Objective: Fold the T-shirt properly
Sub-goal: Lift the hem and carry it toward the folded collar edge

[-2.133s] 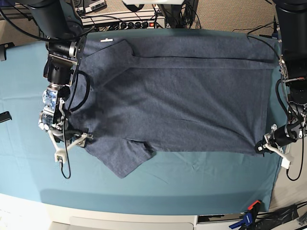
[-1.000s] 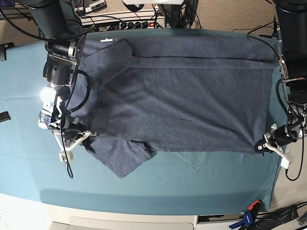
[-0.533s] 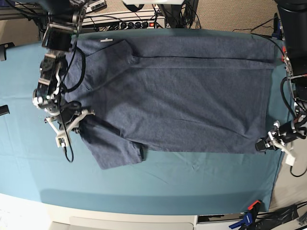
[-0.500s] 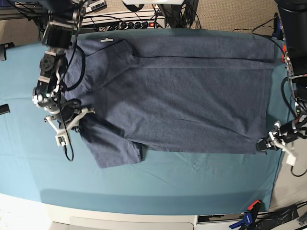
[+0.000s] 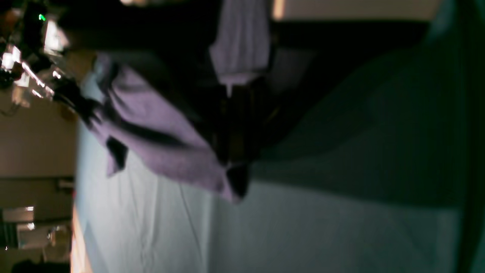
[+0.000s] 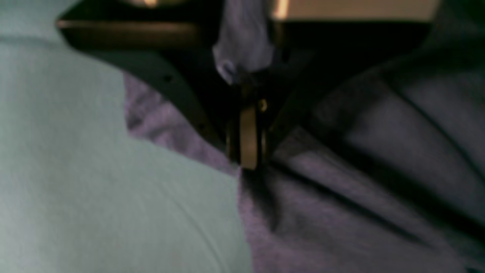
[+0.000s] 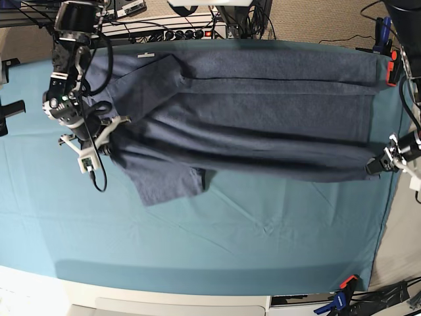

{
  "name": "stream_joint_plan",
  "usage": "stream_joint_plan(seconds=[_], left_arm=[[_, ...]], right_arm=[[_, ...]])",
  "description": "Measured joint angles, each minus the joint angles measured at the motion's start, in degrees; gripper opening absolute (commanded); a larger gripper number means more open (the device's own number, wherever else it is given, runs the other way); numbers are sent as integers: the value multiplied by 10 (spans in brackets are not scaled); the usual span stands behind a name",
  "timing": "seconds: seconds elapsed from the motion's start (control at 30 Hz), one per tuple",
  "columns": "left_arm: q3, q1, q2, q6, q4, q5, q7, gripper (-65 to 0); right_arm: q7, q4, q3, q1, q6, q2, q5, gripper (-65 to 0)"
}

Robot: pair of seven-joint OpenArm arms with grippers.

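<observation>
A: While both arms carry the near long edge of the T-shirt (image 7: 250, 125) clear of the teal table cloth (image 7: 230, 237), the entry reads: garment lying lengthwise across the cloth, far edge flat, near edge lifted between two grips, sleeve (image 7: 168, 181) hanging below the raised line.

B: Grips?

A: Right gripper (image 7: 99, 135), at the collar end: fingers closed on a bunch of fabric, confirmed in the right wrist view, where cloth is pinched at the tips (image 6: 246, 151). Left gripper (image 7: 385, 160), at the hem corner: fingers closed on the corner, fabric trailing from them in the left wrist view (image 5: 233, 178).

B: Advice for the step?

A: In my judgement, this is a lengthwise fold, near edge carried towards the far one. Move both arms at the same pace and height, keeping the edge taut between them so it lands parallel to the far edge. Mind the dangling sleeve; it could tuck under crookedly.

B: Items not verified?

A: White lettering: not seen, presumably face down. Both wrist views are blurred and dark; how deeply each finger pair bites the fabric cannot be told. The left arm is cut off at the base view's edge. A small white tag (image 7: 146, 55) shows near the far edge.
</observation>
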Motion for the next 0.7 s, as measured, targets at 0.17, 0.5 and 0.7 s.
stream_joint_plan(seconds=[0.17,0.5,0.7], left_arm=[[0,14,0,0,0,-35,29,-650],[0,22,-3,0,6,-35,61,-650],[0,23,-7,-2,39,-37,68,-650]], right_arm=[[1,0,0,-24,2,32,2,-650],[0,0,52,-35,0,42,50,-650],[-1,1,127,-35,5,41,86,-650]])
